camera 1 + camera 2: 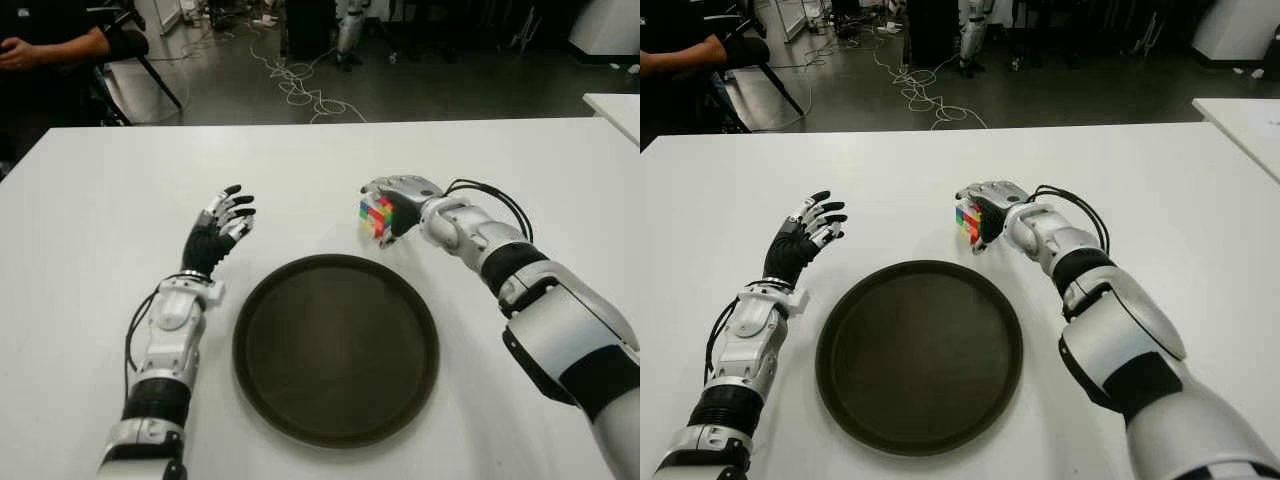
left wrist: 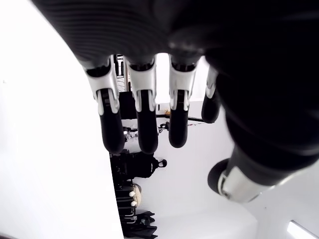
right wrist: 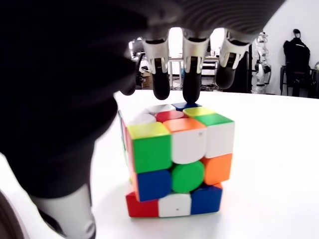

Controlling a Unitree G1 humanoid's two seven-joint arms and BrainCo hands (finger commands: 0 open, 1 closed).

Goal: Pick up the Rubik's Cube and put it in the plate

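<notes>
Your Rubik's Cube (image 3: 174, 162) sits on the white tabletop (image 1: 120, 170), just beyond the dark plate (image 1: 335, 345) rim. Right robot hand (image 1: 392, 200) arches over it, fingers (image 3: 192, 74) extended, not clamped. Left robot hand (image 1: 218, 232) shows left of plate, fingers spread, empty.

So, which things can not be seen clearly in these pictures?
- Eye views: the right hand covers part of the Rubik's Cube.
- Right wrist view: the fingers hang above the cube; touch is unclear, and the cube itself hides its far side.
- Left wrist view: the frame cuts off the plate.
</notes>
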